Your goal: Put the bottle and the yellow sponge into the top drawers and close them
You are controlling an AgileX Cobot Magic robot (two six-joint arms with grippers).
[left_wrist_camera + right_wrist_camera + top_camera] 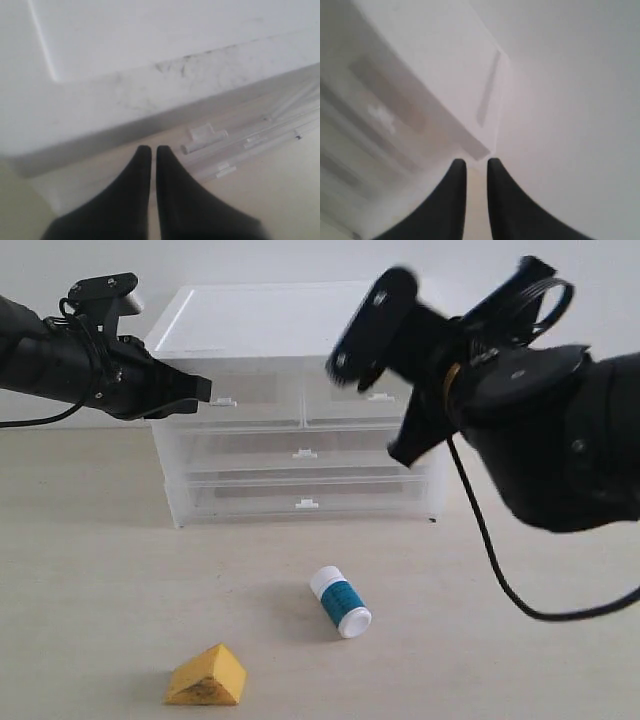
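Observation:
The white bottle (340, 602) with its teal band lies on its side on the table. The yellow sponge (207, 677) rests nearer the front edge, to the bottle's left. Both top drawers, left (240, 390) and right (365, 400), sit pushed in under the cabinet's white top (260, 315). My left gripper (205, 388) (150, 148) is shut and empty, its tip just left of the left top drawer's handle tab (222, 400) (202, 134). My right gripper (397, 453) (476, 161) hangs by the cabinet's right end, its jaws slightly apart with nothing between them.
Two full-width drawers (305, 472) with white handle tabs sit under the top pair. The cabinet stands at the back of a beige table (90, 570) against a white wall. A black cable (500, 570) droops from the right arm over the table's right side.

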